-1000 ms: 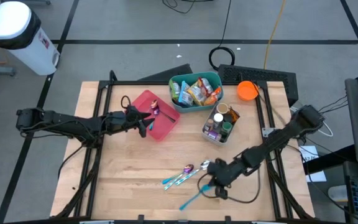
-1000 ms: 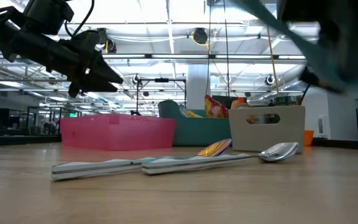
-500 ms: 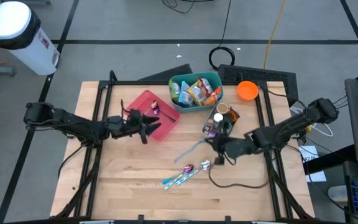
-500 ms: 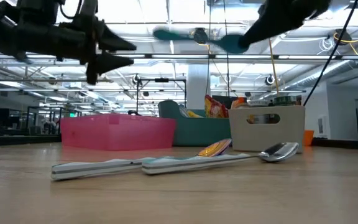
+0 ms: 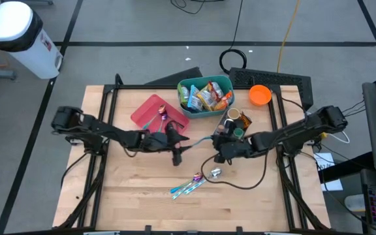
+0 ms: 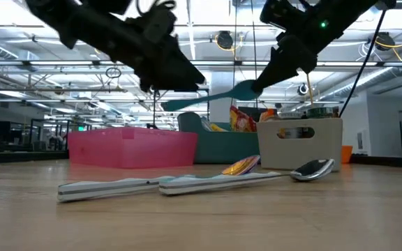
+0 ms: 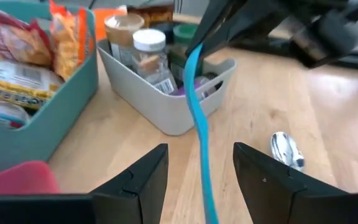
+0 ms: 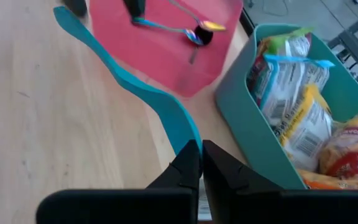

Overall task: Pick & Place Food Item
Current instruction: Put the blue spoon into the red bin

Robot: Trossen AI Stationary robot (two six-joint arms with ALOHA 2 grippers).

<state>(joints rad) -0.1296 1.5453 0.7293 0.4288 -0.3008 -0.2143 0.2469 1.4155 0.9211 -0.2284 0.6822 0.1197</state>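
so from my seat the right gripper [image 5: 218, 145] sits near the middle of the bench, a bit toward the right edge, fingers pinched on one end of a teal spatula [image 5: 200, 143]; the wrist view has the spatula [image 8: 129, 87] clamped right between the two dark tips; it's held up off the wood, the low view shows it [image 6: 211, 97] hanging in the air above the loose spoons [image 6: 187, 183]; its free end points toward the left gripper [image 5: 177, 153], which is just about mid-bench with fingers [image 7: 135, 180] about half open, the strip running into the gap between them but i see no contact; behind all that, the pink tray [image 5: 143, 111] toward the far edge has spoons in it; the teal bin [image 5: 204, 83] of snack packets sits at the far edge, and the grey caddy [image 5: 222, 138] of jars is beside it, near the right gripper; two or three spoons [image 5: 194, 181] lie on the wood toward the near edge.
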